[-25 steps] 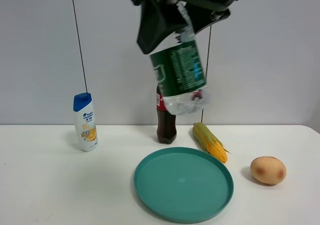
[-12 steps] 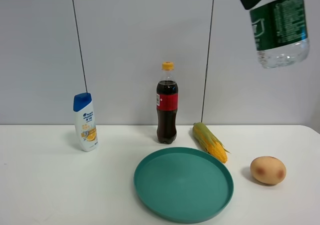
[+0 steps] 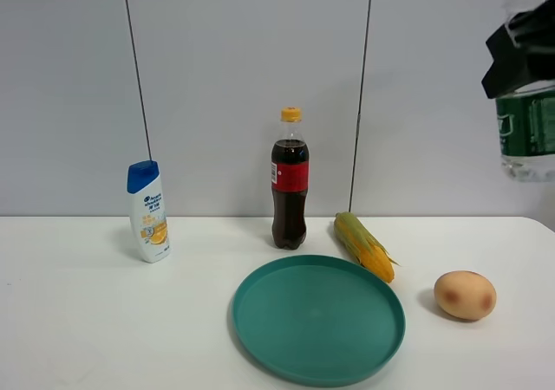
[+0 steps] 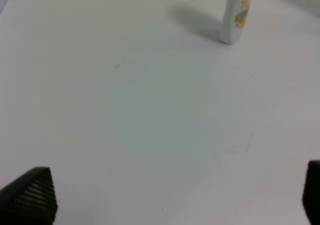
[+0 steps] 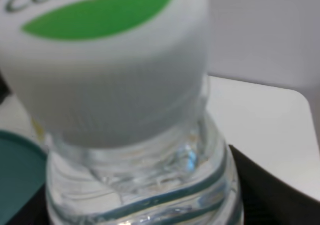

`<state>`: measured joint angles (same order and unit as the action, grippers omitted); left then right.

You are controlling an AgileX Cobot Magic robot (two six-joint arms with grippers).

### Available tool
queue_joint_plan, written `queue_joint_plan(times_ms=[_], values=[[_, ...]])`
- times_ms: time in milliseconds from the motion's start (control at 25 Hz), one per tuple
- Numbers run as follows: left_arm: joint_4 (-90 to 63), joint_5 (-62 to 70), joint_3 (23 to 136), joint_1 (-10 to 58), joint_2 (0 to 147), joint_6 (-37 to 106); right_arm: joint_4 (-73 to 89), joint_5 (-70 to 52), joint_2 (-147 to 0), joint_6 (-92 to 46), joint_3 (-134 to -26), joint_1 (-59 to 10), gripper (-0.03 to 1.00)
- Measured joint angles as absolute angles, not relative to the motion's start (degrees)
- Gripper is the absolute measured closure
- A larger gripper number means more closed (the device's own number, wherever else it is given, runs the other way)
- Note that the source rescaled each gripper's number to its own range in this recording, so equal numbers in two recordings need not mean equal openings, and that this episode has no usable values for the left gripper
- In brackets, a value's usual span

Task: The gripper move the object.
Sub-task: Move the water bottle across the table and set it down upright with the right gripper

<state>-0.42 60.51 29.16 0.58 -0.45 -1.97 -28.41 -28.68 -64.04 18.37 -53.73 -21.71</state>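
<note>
The white counter [image 3: 87,321] spans the full width of the exterior high view. A round teal plate [image 3: 318,319] lies flat on it, near the front and slightly right of centre.

The right gripper [image 3: 525,69] sits at the right edge of the exterior high view, well above the counter. Its jaws are closed on the upper part of the water bottle [image 3: 529,134], which hangs upright below them in the air, clear of the counter and above the area to the right of the brown oval item [image 3: 465,295]. In the right wrist view, dark gripper parts flank the bottle's clear ribbed shoulder [image 5: 145,185] on both sides.

The left gripper [image 4: 170,200] hovers over bare counter. Its jaws are spread wide and hold nothing.

A dark cola bottle [image 3: 290,182] with an orange cap stands upright just behind the plate. A white shampoo bottle [image 3: 147,212] with a blue cap stands upright well to the left. An ear of corn [image 3: 364,245] lies just beside the plate's right rear rim. The brown oval item rests right of the plate. The water bottle's white cap [image 5: 107,60] carries a green mark on top.
</note>
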Motion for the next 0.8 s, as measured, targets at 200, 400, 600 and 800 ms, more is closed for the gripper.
queue_joint_plan(times_ms=[200, 400, 600, 800], values=[[-0.42, 60.51, 29.16, 0.58, -0.45, -1.97, -28.47, -7.66, -68.20, 18.37, -45.72, -14.79, 0.96], [-0.42, 60.51, 29.16, 0.58, -0.45, -1.97, -28.45, 4.98, -79.54, 18.32, -44.74, -11.16, 0.96], [-0.42, 60.51, 29.16, 0.58, -0.45, -1.97, -24.19, 17.16, -90.14, 17.37, -44.74, -8.09, 0.96], [-0.42, 60.51, 29.16, 0.58, -0.45, -1.97, -14.11, 22.90, -97.75, 8.17, -46.02, -7.47, 0.96]])
